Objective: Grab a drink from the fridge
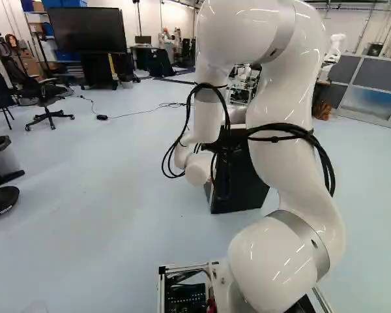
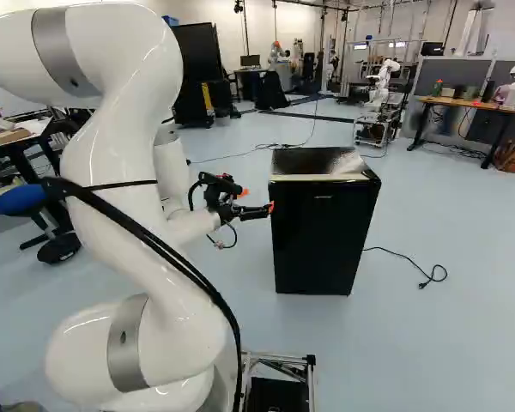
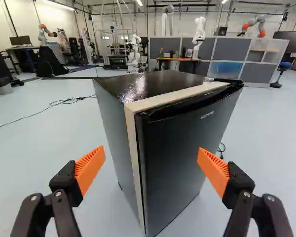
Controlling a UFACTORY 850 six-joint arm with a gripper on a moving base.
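In the right base view my gripper reaches from the arm toward the left edge of the black fridge, near its upper part. In the wrist view the gripper stands open, its orange pads wide apart. Ahead of it and between the fingers is the fridge, seen at a corner, with its dark door and a pale strip along the door's edge. The door looks closed. Nothing is held. No drink shows in any view. In the left base view the arm partly hides the fridge.
A power cable lies on the floor beside the fridge. Behind stand grey partitions and a table with small items. Another robot stands on a frame farther back. An office chair is far off in the left base view.
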